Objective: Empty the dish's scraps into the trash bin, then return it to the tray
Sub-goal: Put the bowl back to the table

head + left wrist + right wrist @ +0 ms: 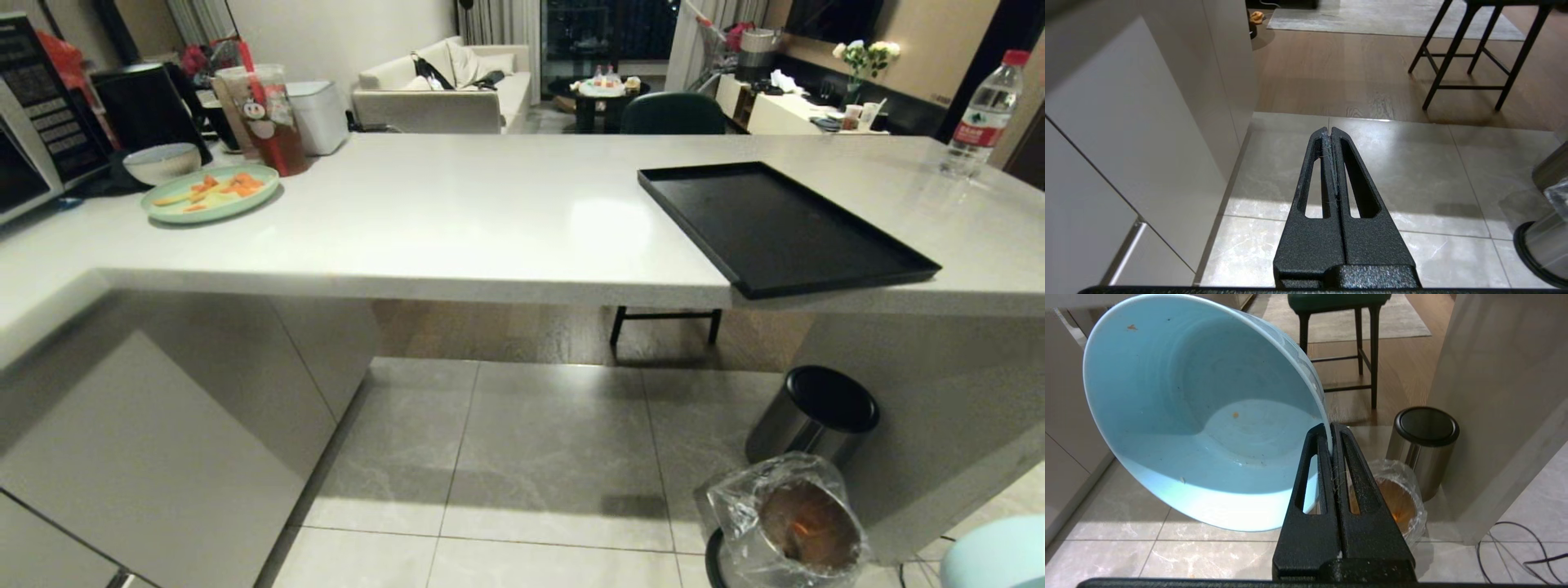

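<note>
I count one light-blue bowl (1200, 428), two bins and one black tray (784, 229). My right gripper (1329, 430) is pinched tight on the bowl's rim, holding it above the tiled floor; the bowl is tipped on its side, mouth facing back toward my wrist, with only a few tiny specks inside. In the head view a sliver of it shows at 5 o'clock. The plastic-lined trash bin (788, 523) stands on the floor just beside it, orange scraps (802, 527) at its bottom, and the steel bin with the black lid (816, 416) is at the lined bin's 12 o'clock. The tray lies on the counter at 2 o'clock, one corner past the edge. My left gripper (1330, 131) hangs over the floor, fingers pressed together on nothing
</note>
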